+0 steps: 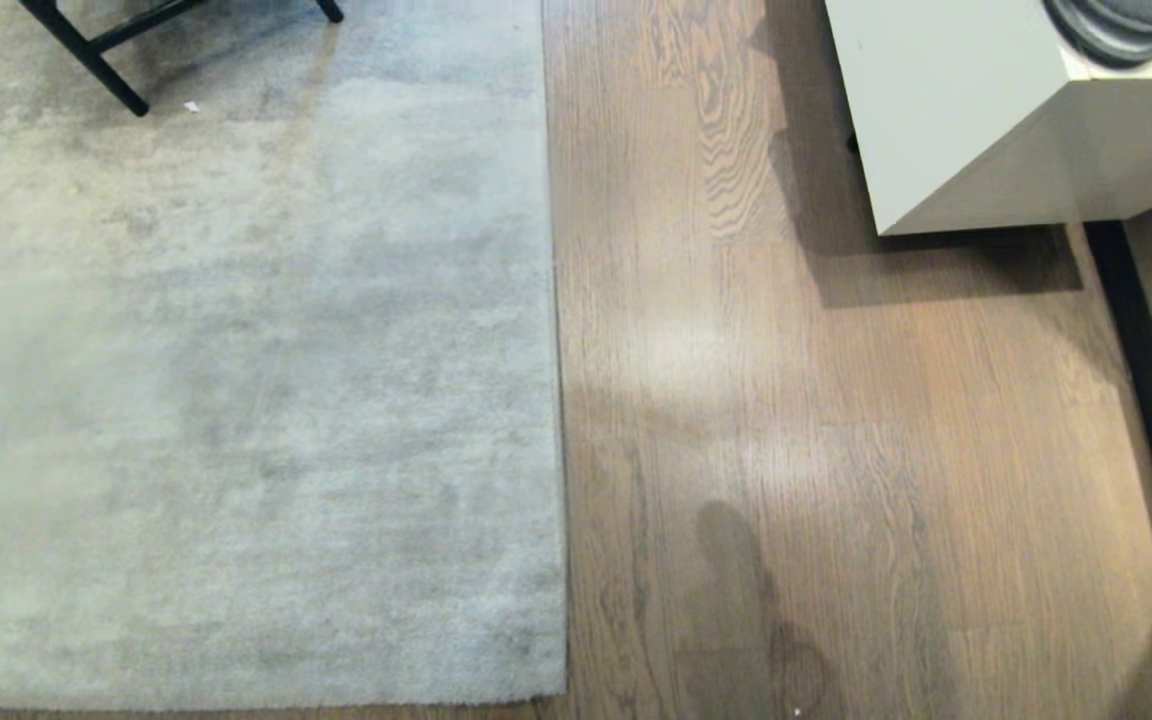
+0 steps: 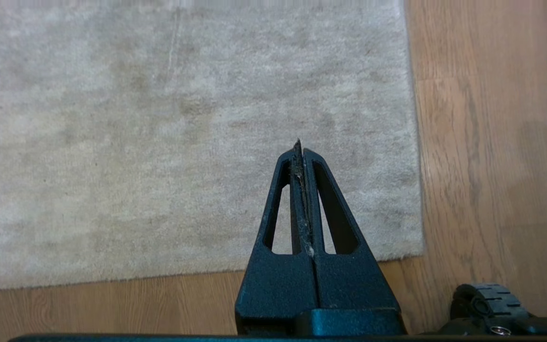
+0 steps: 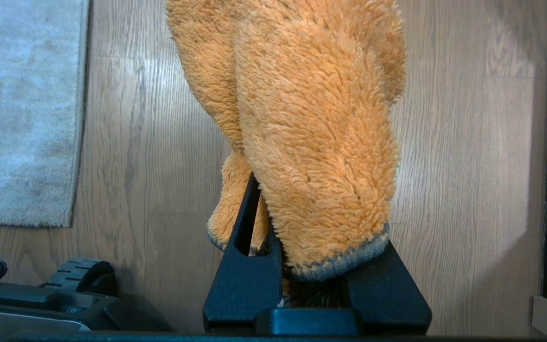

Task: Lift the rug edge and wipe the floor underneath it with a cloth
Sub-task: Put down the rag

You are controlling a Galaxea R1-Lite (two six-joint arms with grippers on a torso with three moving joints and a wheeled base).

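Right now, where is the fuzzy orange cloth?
The cloth is clamped in the right end effector, hanging above the bare wooden floor, to the right of the rug edge.

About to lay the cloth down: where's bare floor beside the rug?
Bare floor runs between the rug edge and the dark strip on the right. It narrows farther ahead, where the white cabinet stands.

Pale grey rug edge (image 1: pixel 556 400) lying flat on brown wood-grain floor (image 1: pixel 836 450), fluffy mustard-tan cloth (image 3: pixel 311 142) draped, grey-hemmed
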